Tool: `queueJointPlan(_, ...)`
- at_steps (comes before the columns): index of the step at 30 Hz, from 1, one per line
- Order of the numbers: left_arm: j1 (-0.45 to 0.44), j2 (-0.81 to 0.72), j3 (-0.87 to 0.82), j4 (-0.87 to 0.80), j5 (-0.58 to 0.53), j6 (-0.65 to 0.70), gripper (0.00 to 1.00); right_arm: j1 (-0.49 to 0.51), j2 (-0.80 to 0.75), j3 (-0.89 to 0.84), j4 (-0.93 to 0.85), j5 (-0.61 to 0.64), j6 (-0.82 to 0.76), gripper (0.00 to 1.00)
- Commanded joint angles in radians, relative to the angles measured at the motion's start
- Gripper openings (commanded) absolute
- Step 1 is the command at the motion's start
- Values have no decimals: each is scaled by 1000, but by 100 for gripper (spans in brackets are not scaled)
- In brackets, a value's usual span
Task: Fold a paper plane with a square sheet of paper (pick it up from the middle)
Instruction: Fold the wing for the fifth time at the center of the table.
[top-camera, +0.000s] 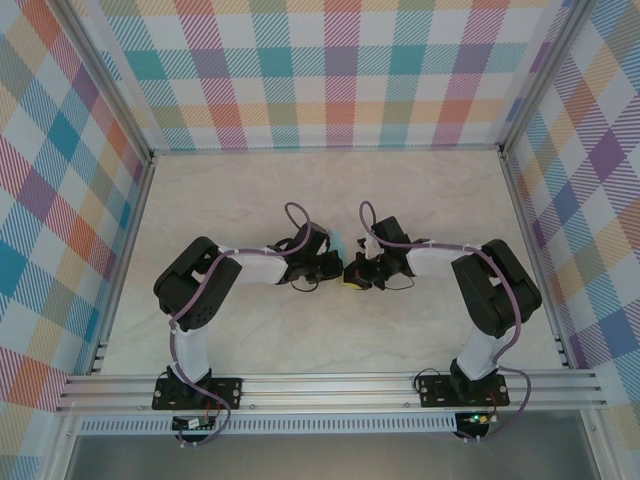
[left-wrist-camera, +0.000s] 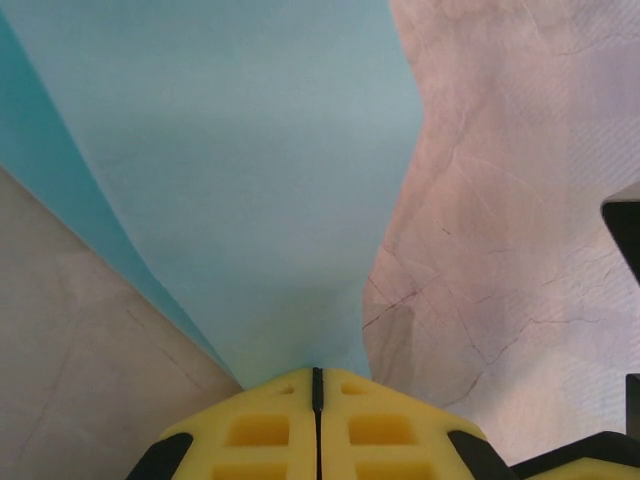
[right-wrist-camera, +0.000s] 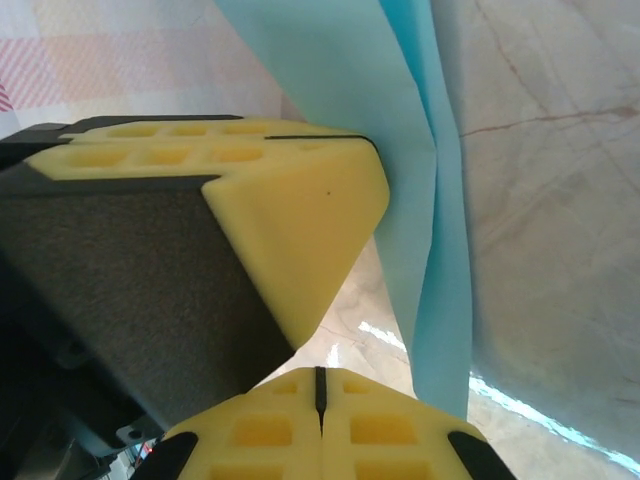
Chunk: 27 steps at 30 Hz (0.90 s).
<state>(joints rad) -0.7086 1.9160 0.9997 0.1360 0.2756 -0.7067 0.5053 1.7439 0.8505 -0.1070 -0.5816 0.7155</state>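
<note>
No readable text, labels or numbers anywhere.

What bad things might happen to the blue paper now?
1. The left gripper and the right gripper are both pinched shut on the blue paper, very close together. If they pull apart, it may tear.
2. The paper bends in loose curves, so a crease might land crooked.
3. The grippers sit so close that they might bump each other.
</note>
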Motion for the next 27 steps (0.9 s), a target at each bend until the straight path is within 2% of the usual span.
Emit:
queueJointPlan(1, -9, 48, 0, -93, -65, -10, 7, 6, 27, 26, -42, 50, -32, 4)
queueJointPlan(7, -9, 43, 8, -107, -67, -5, 7, -5, 26, -7, -54, 133, -3, 4)
queueJointPlan(16, -9, 41, 20, -113, -70, -5, 7, -30, 6, -61, -57, 151, 17, 4)
queueJointPlan(21, -9, 35, 31, -86, -56, -11, 14, -32, 32, -49, -55, 107, 9, 4)
queueJointPlan(24, -7, 21, 44, -60, -53, -4, 20, -30, 36, -56, -64, 116, 4, 4)
queueJointPlan(27, -2, 12, 57, -30, -55, 25, 21, -30, 32, -61, -83, 127, -12, 4)
